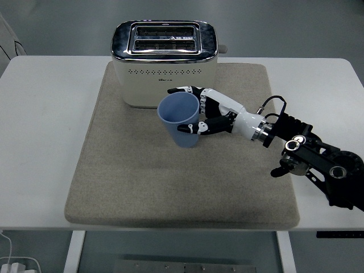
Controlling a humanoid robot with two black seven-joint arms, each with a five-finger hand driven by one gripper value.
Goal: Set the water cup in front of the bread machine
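A light blue water cup (pixel 180 119) is upright over the grey mat, just in front of the toaster's front face. My right hand (pixel 206 112) is shut on the cup from its right side, with fingers wrapped around the rim and the lower wall. The cream bread machine (pixel 164 63) with a chrome top and two slots stands at the back of the mat. The cup's base is clear of the mat. The right arm (pixel 307 156) reaches in from the right edge. The left arm is out of view.
The grey felt mat (pixel 125 187) covers most of the white table (pixel 40 142). A toaster lever knob (pixel 222 49) sticks out on its right side. A white cable and power strip (pixel 14 264) lie on the floor at bottom left.
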